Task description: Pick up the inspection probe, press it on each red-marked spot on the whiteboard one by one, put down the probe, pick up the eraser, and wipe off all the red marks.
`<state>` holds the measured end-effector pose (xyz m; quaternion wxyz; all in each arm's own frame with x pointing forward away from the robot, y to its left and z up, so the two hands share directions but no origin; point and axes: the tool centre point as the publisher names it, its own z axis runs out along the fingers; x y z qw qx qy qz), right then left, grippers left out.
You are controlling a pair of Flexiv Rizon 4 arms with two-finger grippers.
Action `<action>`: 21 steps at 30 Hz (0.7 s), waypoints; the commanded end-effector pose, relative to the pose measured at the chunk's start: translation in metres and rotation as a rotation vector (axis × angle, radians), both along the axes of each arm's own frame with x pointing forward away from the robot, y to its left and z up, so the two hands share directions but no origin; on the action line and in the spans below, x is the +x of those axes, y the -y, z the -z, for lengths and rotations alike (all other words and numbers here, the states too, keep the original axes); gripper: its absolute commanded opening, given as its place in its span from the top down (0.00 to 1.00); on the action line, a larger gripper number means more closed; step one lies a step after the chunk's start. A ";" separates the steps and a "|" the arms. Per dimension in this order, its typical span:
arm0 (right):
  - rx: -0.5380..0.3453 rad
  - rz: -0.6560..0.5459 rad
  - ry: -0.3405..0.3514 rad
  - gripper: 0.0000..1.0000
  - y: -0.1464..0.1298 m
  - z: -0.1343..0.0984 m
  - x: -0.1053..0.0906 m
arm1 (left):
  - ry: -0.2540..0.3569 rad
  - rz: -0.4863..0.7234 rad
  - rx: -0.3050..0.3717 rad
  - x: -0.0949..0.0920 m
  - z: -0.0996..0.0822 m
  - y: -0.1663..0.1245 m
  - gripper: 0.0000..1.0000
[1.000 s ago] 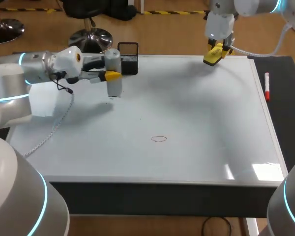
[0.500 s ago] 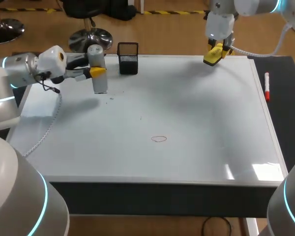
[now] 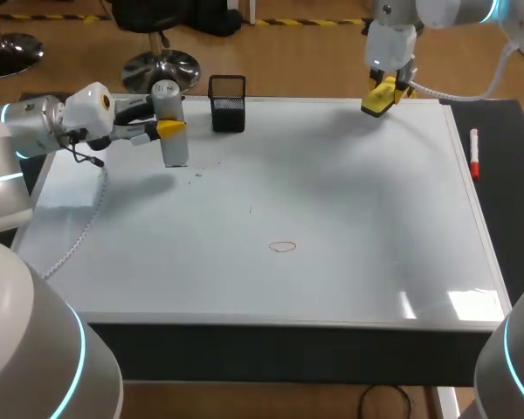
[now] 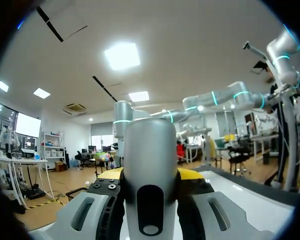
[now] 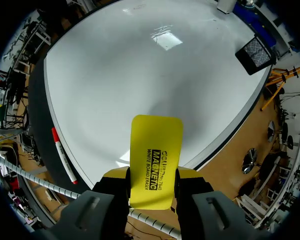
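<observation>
My left gripper [image 3: 169,129] is shut on the grey cylindrical inspection probe [image 3: 171,122], held upright over the whiteboard's [image 3: 349,218] far left part. In the left wrist view the probe [image 4: 150,170] fills the space between the yellow-tipped fingers of that gripper [image 4: 150,186]. One red oval mark [image 3: 282,247] lies near the board's middle front. My right gripper [image 3: 381,96] hangs over the far right edge, shut on the yellow eraser [image 3: 377,99]. From the right wrist the eraser [image 5: 155,160] sticks out of the gripper [image 5: 153,181] above the board [image 5: 140,65].
A black mesh holder [image 3: 227,103] stands at the far edge beside the probe, also seen as the holder [image 5: 255,54]. A red marker [image 3: 474,154] lies on the dark strip right of the board. A white cable [image 3: 83,231] trails from my left arm across the board's left side.
My left arm has carried the probe leftward, away from the mesh holder, then nearly stopped. The right arm with the eraser has stayed put.
</observation>
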<state>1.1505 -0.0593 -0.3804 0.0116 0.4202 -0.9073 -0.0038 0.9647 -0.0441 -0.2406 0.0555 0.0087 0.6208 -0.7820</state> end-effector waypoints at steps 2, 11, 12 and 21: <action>-0.003 -0.002 -0.004 1.00 0.001 -0.002 0.001 | 0.001 -0.004 0.001 -0.001 -0.001 0.001 1.00; -0.025 -0.028 -0.022 1.00 -0.004 -0.001 -0.004 | 0.001 -0.004 0.001 -0.001 -0.001 0.001 1.00; -0.029 -0.043 -0.031 1.00 -0.006 0.000 -0.007 | 0.001 -0.004 0.001 -0.001 -0.001 0.001 1.00; -0.023 -0.149 -0.036 1.00 -0.032 -0.001 -0.035 | 0.001 -0.004 0.001 -0.001 -0.001 0.001 1.00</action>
